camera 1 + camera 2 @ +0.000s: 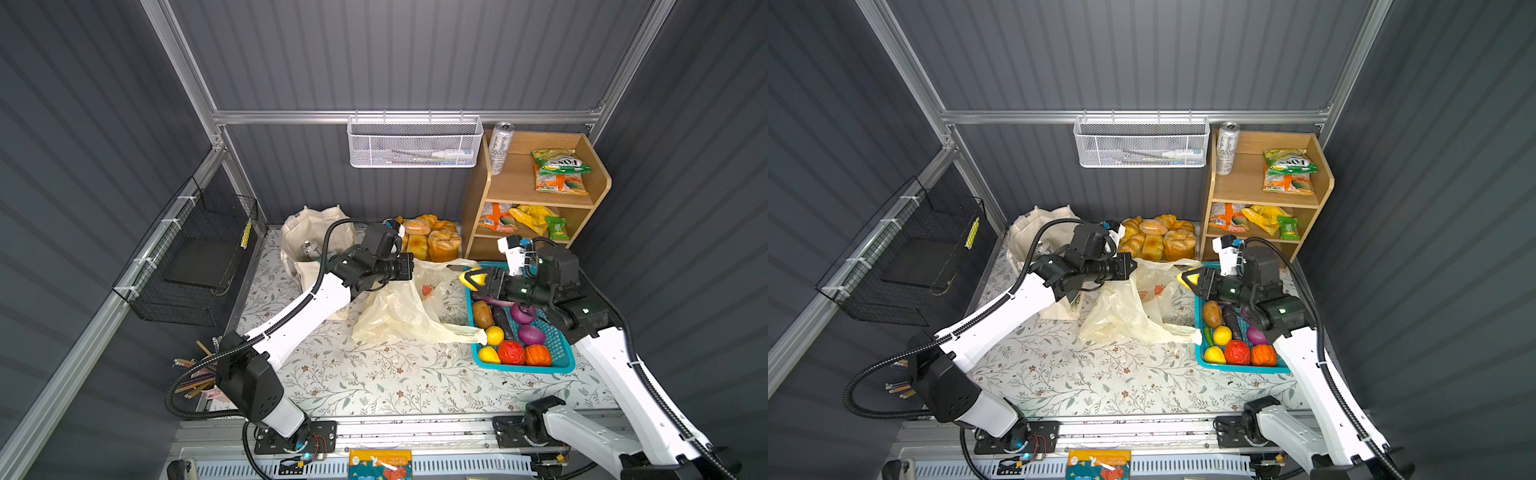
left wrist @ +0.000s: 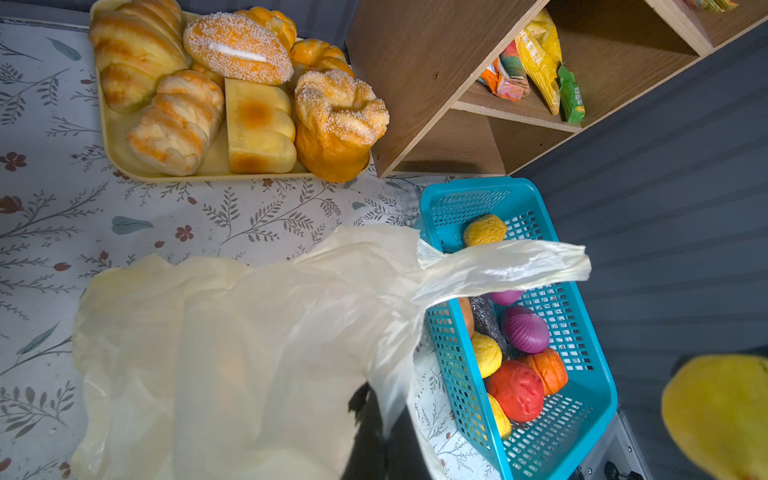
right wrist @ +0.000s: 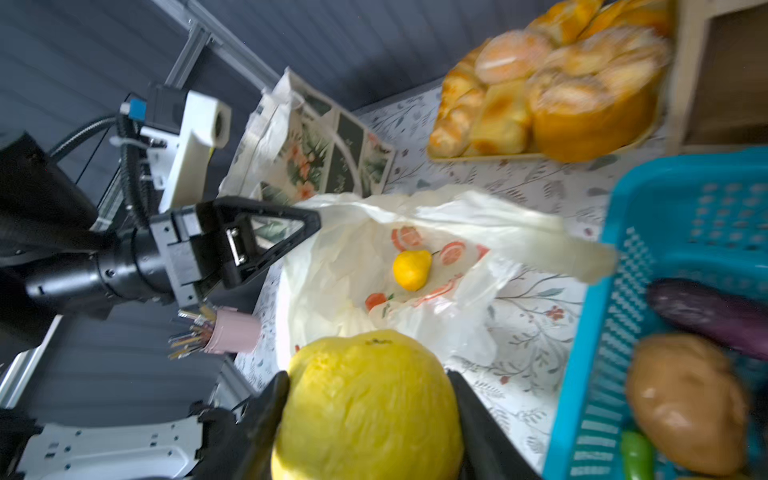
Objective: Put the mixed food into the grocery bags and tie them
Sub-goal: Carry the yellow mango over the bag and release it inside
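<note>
My right gripper (image 1: 471, 279) (image 3: 370, 411) is shut on a yellow lemon (image 3: 370, 399), held above the back-left corner of the turquoise basket (image 1: 561, 362) and beside the plastic grocery bag (image 1: 399, 316). My left gripper (image 1: 409, 268) (image 2: 382, 419) is shut on the bag's rim and lifts it, so the mouth gapes. A small yellow fruit (image 3: 411, 270) lies inside the bag. The cream canvas tote (image 1: 307, 232) stands behind the left arm with a can inside. In the basket lie more toy produce (image 1: 511, 352). Bread pieces (image 1: 432, 239) fill a tray at the back.
A wooden shelf (image 1: 536, 187) at the back right holds a drink can (image 1: 500, 147) and snack packets (image 1: 559, 162). A white wire basket (image 1: 415, 143) hangs on the back wall and a black wire one (image 1: 195, 257) on the left wall. A pink pencil cup (image 3: 232, 330) stands front left.
</note>
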Robot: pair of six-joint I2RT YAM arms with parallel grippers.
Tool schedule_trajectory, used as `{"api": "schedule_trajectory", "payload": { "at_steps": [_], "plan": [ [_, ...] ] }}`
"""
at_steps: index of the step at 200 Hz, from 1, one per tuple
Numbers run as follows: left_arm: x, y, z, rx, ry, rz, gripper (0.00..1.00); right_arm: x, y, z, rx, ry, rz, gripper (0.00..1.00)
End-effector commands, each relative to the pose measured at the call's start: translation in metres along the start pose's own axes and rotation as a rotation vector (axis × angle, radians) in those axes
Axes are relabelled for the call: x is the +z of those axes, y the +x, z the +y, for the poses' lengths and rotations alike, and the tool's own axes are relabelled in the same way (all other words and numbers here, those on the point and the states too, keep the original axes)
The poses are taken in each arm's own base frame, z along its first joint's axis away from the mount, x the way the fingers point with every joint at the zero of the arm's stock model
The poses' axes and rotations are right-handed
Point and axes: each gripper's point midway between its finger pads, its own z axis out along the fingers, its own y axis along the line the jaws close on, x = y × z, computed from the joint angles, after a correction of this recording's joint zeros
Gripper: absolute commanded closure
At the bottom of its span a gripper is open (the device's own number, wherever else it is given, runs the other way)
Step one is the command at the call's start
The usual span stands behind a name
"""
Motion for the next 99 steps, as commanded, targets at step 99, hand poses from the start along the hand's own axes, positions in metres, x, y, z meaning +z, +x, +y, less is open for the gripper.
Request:
{"api": "schedule_trajectory", "payload": {
  "at_steps": [99],
  "plan": [
    [-0.004, -0.011, -0.006, 0.017, 0.021, -0.033, 1.00, 0.132, 0.002, -0.019, -0.008, 0.060, 0.205, 0.23]
  ]
}}
